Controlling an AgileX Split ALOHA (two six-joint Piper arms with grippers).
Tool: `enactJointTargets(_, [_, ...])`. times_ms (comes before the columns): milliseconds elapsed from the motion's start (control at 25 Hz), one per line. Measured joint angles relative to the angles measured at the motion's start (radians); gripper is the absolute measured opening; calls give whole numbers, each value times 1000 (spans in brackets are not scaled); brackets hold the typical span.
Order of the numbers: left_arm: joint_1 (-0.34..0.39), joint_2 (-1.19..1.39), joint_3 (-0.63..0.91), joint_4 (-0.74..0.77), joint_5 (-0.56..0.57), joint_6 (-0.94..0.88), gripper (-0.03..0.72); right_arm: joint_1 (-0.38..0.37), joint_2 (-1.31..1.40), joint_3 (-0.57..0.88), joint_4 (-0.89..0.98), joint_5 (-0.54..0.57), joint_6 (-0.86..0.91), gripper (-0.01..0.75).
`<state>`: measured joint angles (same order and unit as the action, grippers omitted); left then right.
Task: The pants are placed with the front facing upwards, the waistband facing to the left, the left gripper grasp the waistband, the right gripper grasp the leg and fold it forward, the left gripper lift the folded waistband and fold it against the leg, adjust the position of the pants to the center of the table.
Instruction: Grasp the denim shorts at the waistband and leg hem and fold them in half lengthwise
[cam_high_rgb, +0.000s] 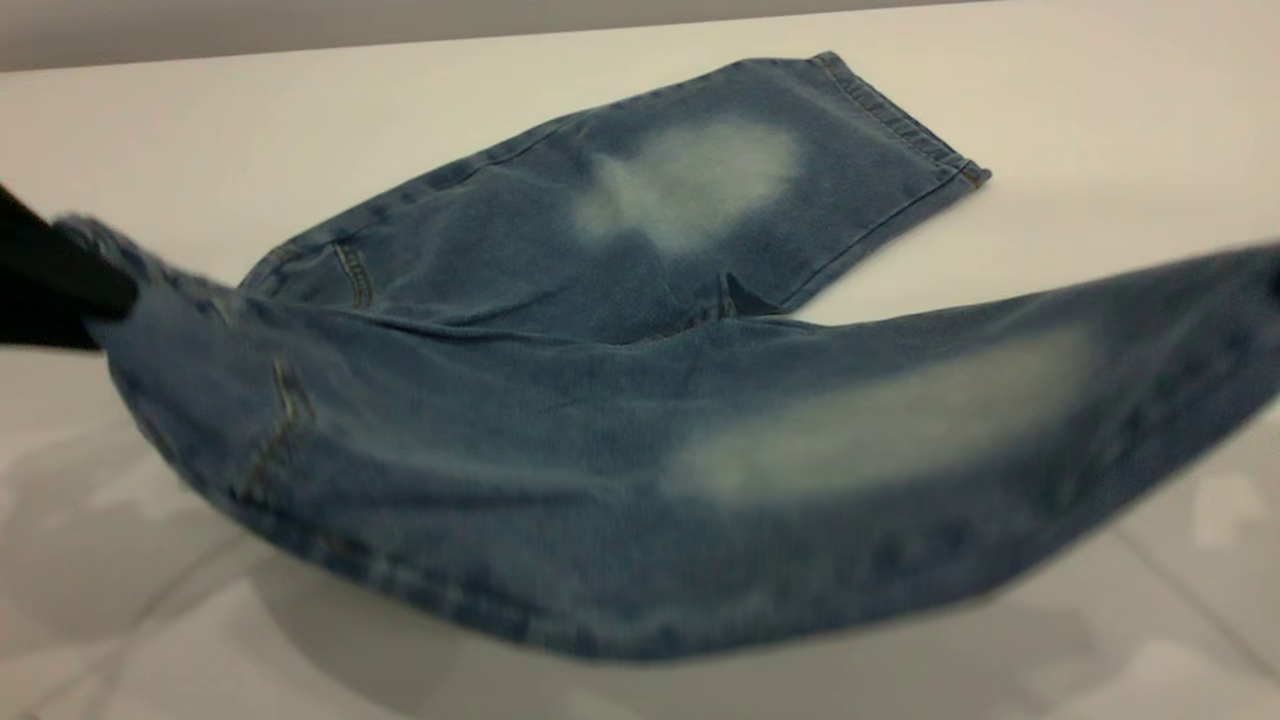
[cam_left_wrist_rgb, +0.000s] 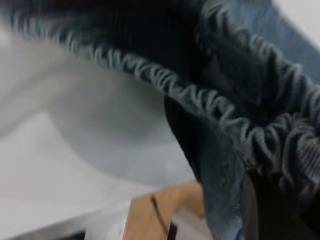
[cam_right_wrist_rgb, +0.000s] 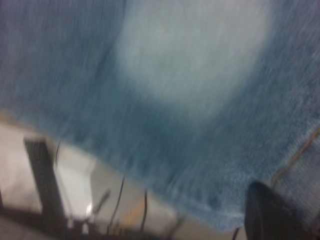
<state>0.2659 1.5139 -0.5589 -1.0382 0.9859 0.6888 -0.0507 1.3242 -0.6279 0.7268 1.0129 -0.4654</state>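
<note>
Blue denim pants (cam_high_rgb: 560, 400) are spread across a white table (cam_high_rgb: 200, 130), seen from the exterior view. The near half is lifted off the surface and hangs in a shallow sag between the two arms, with its shadow cast on the table beneath.

At the left edge, the left gripper (cam_high_rgb: 60, 280) is seen as a black shape meeting the waistband (cam_high_rgb: 110, 250). In the left wrist view the gathered, puckered waistband (cam_left_wrist_rgb: 210, 105) runs across the picture, and a dark part of the gripper (cam_left_wrist_rgb: 270, 210) lies against the cloth. The waistband appears to be pinched and held up by this claw, though its fingertips are covered by denim.

The near leg (cam_high_rgb: 900, 420), marked by a long pale oval patch, is raised toward the right edge, where only a dark sliver of the right gripper (cam_high_rgb: 1274, 285) shows. In the right wrist view the pale patch on the leg (cam_right_wrist_rgb: 195, 55) fills the upper middle of the picture, and a black finger (cam_right_wrist_rgb: 272, 212) lies against the fabric edge. The leg appears to be clamped by this claw.

The far leg (cam_high_rgb: 700, 190), with its own pale patch, lies flat on the table, its hem pointing to the far right.
</note>
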Motion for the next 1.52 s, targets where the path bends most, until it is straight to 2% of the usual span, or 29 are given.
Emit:
enactJointTargets(320, [0,-16,-1,-135,-12,7,120,0,30,-133,63,-21,6,26])
enactJointTargets(640, [0,-16,-1,-360,-95,55,119,1,181,-263,162,-79,-59,26])
enactJointTargets(1040, [0,10,-1,-503,-213,62,119,4,421,-451,355,-120,-121,26])
enactJointTargets(1360, [0,81,-1,-646,-348,98,119,90,619,-638,421,-181,-122,26])
enactJointTargets(1520, [0,132,-5,-711,-364,184,119,129,713,-725,464,-212,-119,26])
